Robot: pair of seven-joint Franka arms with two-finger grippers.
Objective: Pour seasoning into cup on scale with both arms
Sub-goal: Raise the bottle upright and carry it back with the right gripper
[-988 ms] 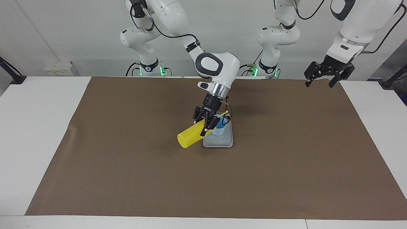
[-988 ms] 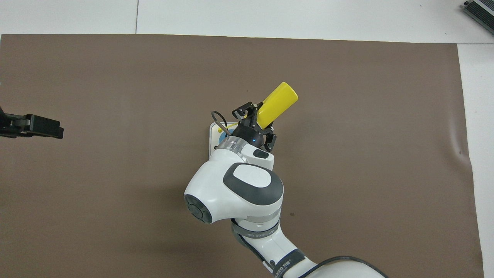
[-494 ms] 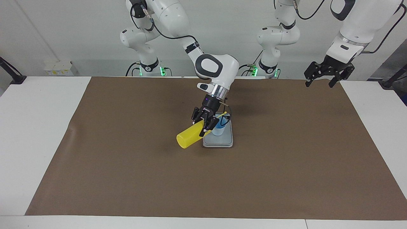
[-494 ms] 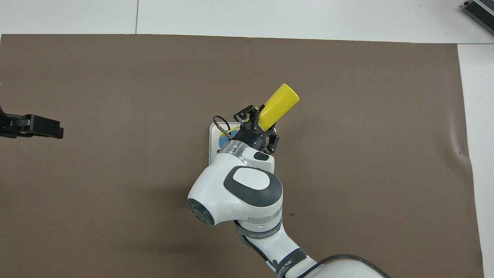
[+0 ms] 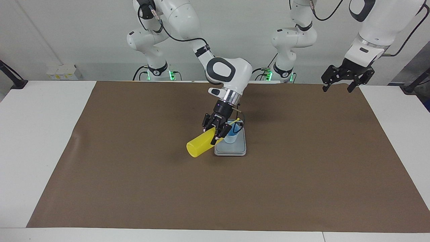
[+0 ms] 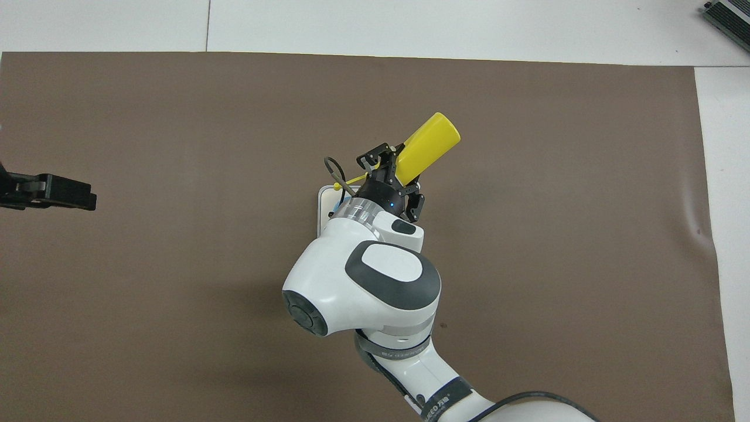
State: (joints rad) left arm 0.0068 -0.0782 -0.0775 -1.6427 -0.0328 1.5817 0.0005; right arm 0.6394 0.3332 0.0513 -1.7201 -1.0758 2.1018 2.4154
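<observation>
My right gripper (image 5: 216, 133) is shut on the yellow seasoning bottle (image 5: 201, 145). It holds the bottle tilted nearly flat, with the nozzle end and cap strap over the light blue cup (image 5: 231, 136). The cup stands on the silver-grey scale (image 5: 231, 150) in the middle of the brown mat. In the overhead view the bottle (image 6: 428, 144) sticks out past the right gripper (image 6: 394, 174), and the arm hides the cup and most of the scale (image 6: 323, 202). My left gripper (image 5: 337, 88) is open and empty. It waits raised over the mat's edge at the left arm's end, and its tip shows in the overhead view (image 6: 64, 196).
A brown mat (image 5: 134, 174) covers the white table (image 5: 37, 134). The right arm's big elbow joint (image 6: 363, 287) hangs over the mat just nearer the robots than the scale.
The right wrist has shifted slightly and the bottle's base end has swung a little farther from the robots in the overhead view. The left arm has not moved.
</observation>
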